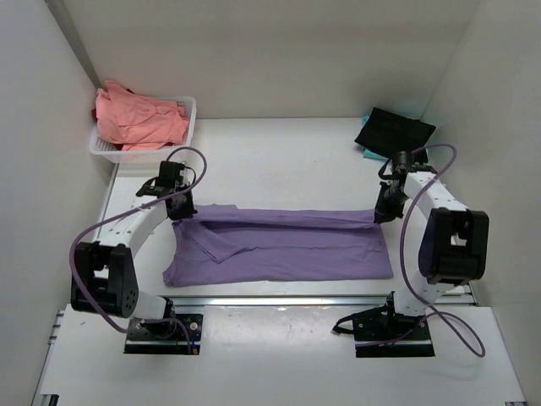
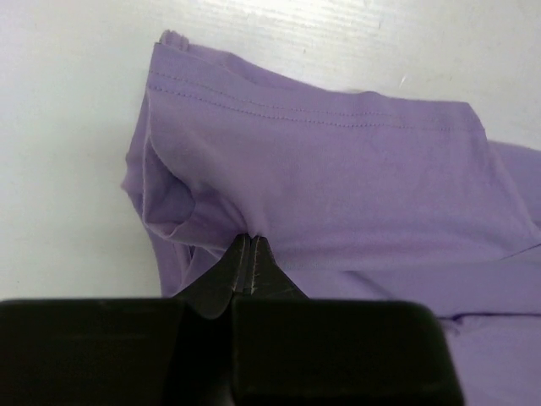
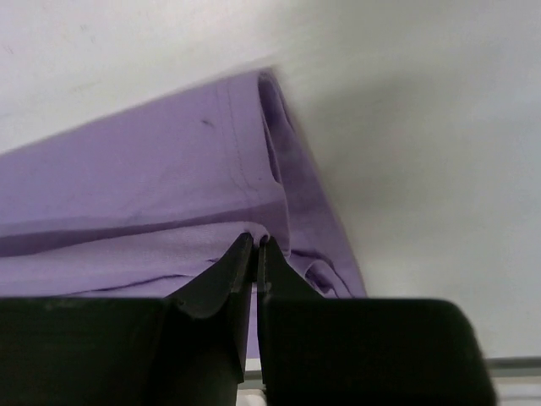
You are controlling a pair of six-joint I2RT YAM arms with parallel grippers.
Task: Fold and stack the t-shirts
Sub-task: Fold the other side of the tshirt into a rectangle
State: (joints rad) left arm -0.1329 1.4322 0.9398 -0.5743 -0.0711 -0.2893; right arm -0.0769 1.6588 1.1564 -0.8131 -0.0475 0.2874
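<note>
Bright, even overhead light washes the white worktop (image 1: 279, 152) in the top view, shadows faint. Both wrist views are softer in focus; a broad grey shadow crosses the right one.

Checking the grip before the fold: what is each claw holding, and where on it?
Both hold the lavender t-shirt: the left claw pinches its far left corner, the right claw its far right corner.
</note>
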